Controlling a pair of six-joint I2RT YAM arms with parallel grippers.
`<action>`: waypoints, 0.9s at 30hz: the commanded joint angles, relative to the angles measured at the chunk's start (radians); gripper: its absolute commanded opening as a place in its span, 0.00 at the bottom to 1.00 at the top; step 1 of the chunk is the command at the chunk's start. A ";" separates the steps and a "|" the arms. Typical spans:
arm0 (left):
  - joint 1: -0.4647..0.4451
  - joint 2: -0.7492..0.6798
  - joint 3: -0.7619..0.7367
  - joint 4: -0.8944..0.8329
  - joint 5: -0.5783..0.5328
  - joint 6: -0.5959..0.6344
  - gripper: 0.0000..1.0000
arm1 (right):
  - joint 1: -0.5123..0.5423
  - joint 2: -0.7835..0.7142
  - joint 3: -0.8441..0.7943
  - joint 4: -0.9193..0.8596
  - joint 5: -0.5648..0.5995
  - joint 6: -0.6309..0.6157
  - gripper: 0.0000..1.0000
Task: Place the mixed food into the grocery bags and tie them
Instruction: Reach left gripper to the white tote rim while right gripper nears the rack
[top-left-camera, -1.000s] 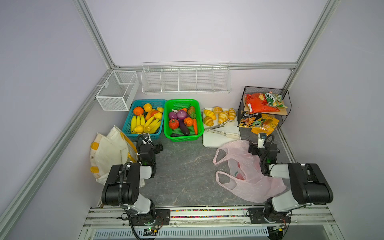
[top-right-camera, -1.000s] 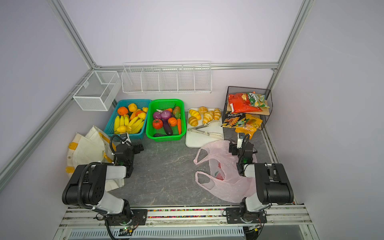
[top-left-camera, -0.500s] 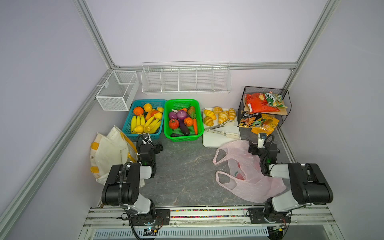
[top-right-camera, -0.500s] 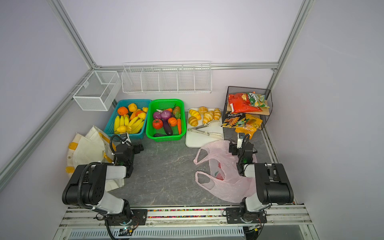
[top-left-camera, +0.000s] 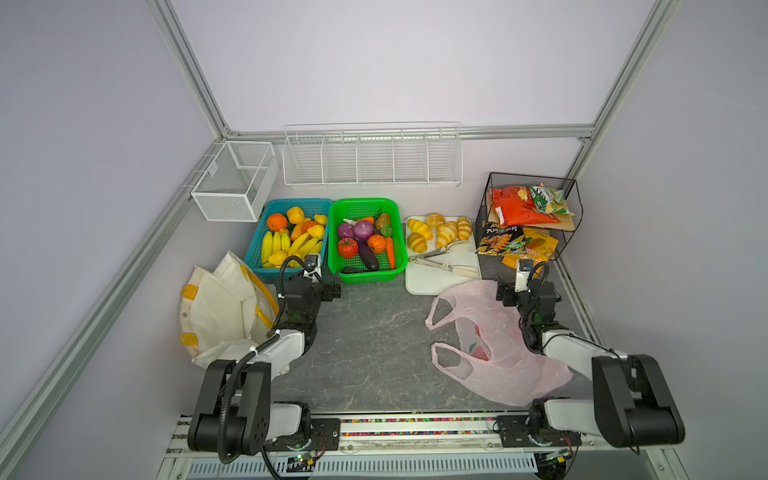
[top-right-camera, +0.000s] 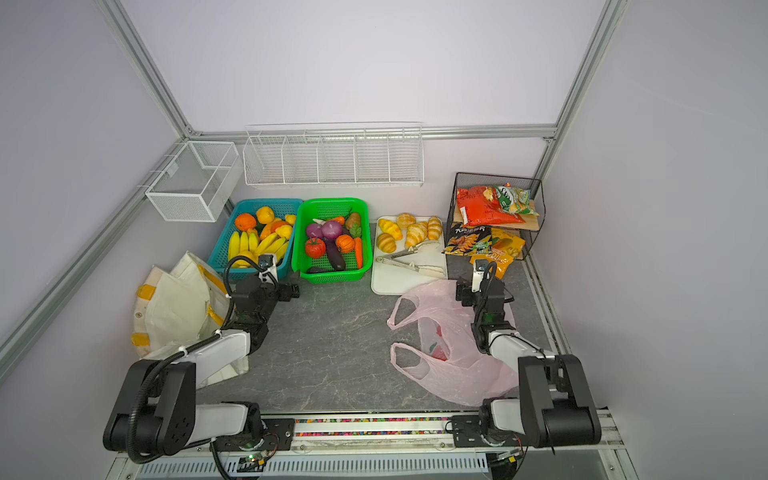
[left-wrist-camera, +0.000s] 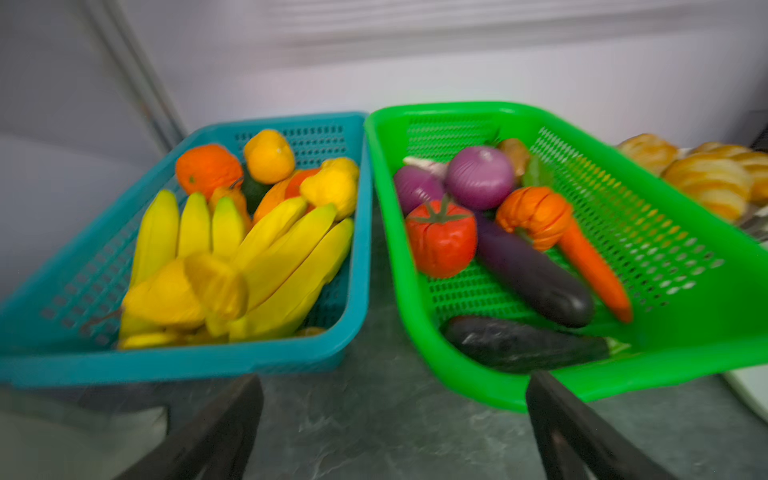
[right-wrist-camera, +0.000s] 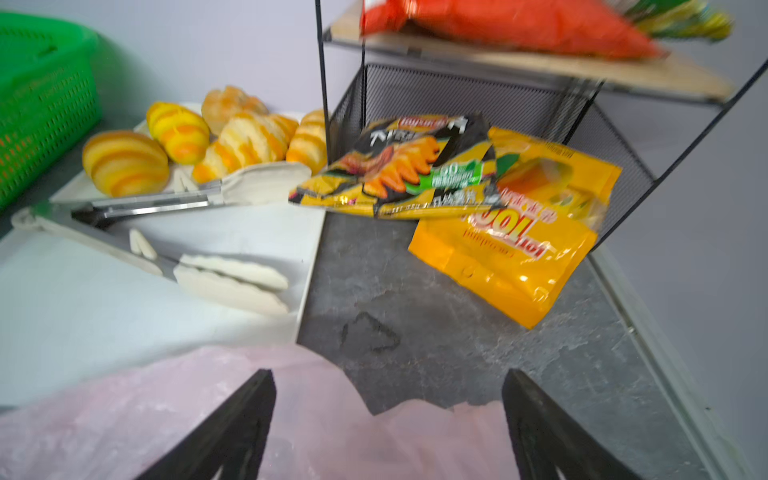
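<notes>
Entry: left gripper (left-wrist-camera: 395, 376), jaws spread wide and empty, poised just short of the near wall of the green basket (left-wrist-camera: 519, 390). Right gripper (right-wrist-camera: 388, 372), jaws likewise spread and empty, stood over the far edge of the pink bag (top-left-camera: 494, 353), facing the snack packets. Mixed food, none visibly bagged: tomato (left-wrist-camera: 440, 239), onion (left-wrist-camera: 480, 176), pumpkin (left-wrist-camera: 534, 216) and eggplant (left-wrist-camera: 536, 276) lay crowded together in the green basket. The black packet (right-wrist-camera: 399, 166), yellow packet (right-wrist-camera: 548, 174) and orange packet (right-wrist-camera: 498, 266) overlapped at the foot of the wire rack (right-wrist-camera: 324, 83). The pink bag lay flat, mouth collapsed, handles toward the table's middle, and the canvas tote (top-left-camera: 220, 307) slumped beside the left arm. Hazards, as judged:

- A pinch on the rounded tomato could slip or shove its touching neighbours.
- A finger catching the light basket's wall could push it away.
- The thin pink film beneath the right jaws could snag and drag along on a forward reach.
- Overlapped crinkly packets could come up two at once, or slide free.
- The rack's upright stood close enough to be struck.
- Anything released over an unopened bag would likely land on top rather than inside.
</notes>
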 joint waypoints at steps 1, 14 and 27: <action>-0.038 -0.044 0.085 -0.214 0.159 -0.081 1.00 | 0.018 -0.141 0.035 -0.180 0.047 0.121 0.89; -0.093 -0.300 0.546 -1.217 -0.265 -0.411 0.97 | 0.351 -0.138 0.371 -0.700 -0.173 0.234 0.96; 0.319 -0.310 0.610 -1.479 -0.332 -0.404 0.96 | 0.472 0.003 0.343 -0.647 -0.238 0.213 0.96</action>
